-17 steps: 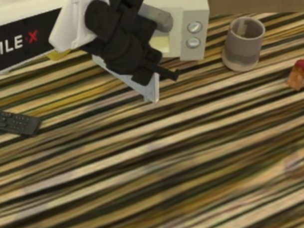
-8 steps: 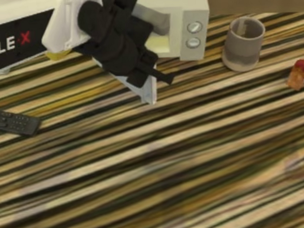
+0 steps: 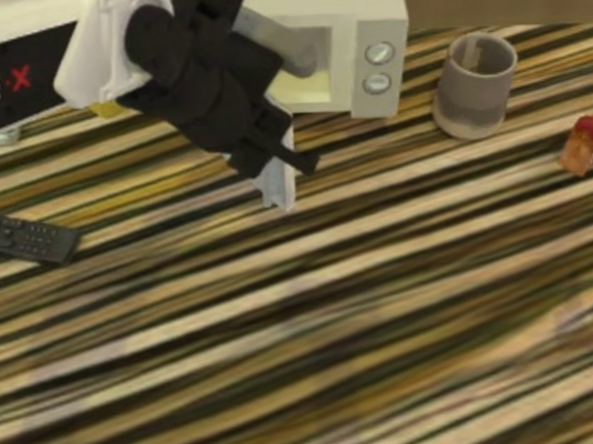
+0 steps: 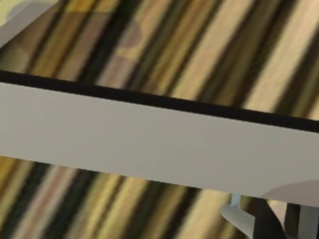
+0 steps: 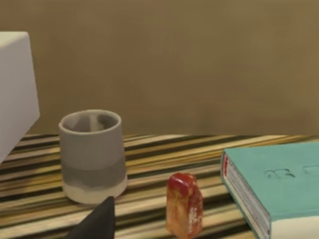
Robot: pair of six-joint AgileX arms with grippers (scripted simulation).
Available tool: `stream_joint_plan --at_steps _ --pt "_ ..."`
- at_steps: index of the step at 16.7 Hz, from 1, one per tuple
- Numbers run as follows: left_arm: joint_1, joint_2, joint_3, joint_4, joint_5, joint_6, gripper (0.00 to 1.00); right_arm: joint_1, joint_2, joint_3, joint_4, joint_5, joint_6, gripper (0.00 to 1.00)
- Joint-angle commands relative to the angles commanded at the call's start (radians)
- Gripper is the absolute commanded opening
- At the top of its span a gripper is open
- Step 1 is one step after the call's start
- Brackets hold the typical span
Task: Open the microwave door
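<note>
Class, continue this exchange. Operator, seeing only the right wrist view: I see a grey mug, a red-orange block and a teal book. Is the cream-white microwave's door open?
Observer: Yes. In the top view the flat cream-white microwave door stands out from the cream-white boxy microwave, with the cavity exposed.
Operator: What is at the door?
Observer: The left gripper, over the door's free edge.
Operator: Anything further left?
Observer: A black remote control lies near the left edge of the striped table.

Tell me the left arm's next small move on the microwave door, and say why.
Probably swing the microwave door a little further toward the table's left. It already stands wide, the cavity of the microwave shows, and the left gripper sits at the door's free edge.
</note>
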Motion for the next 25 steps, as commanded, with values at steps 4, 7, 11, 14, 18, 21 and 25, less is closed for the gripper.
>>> stream_joint_plan --at_steps 4,7,11,14,18,21,25 --pt "0.0 0.0 0.0 0.0 0.0 0.0 0.0 0.0 0.0 0.0 0.0 0.0 0.0 1.0" --pt "0.0 0.0 0.0 0.0 0.0 0.0 0.0 0.0 0.0 0.0 0.0 0.0 0.0 1.0" --pt "0.0 0.0 0.0 0.0 0.0 0.0 0.0 0.0 0.0 0.0 0.0 0.0 0.0 1.0" --pt "0.0 0.0 0.0 0.0 0.0 0.0 0.0 0.0 0.0 0.0 0.0 0.0 0.0 1.0" --pt "0.0 0.0 0.0 0.0 0.0 0.0 0.0 0.0 0.0 0.0 0.0 0.0 0.0 1.0" --pt "0.0 0.0 0.0 0.0 0.0 0.0 0.0 0.0 0.0 0.0 0.0 0.0 0.0 1.0" --pt "0.009 -0.007 -0.013 -0.003 0.023 0.03 0.0 0.0 0.0 0.0 0.0 0.0 0.0 1.0"
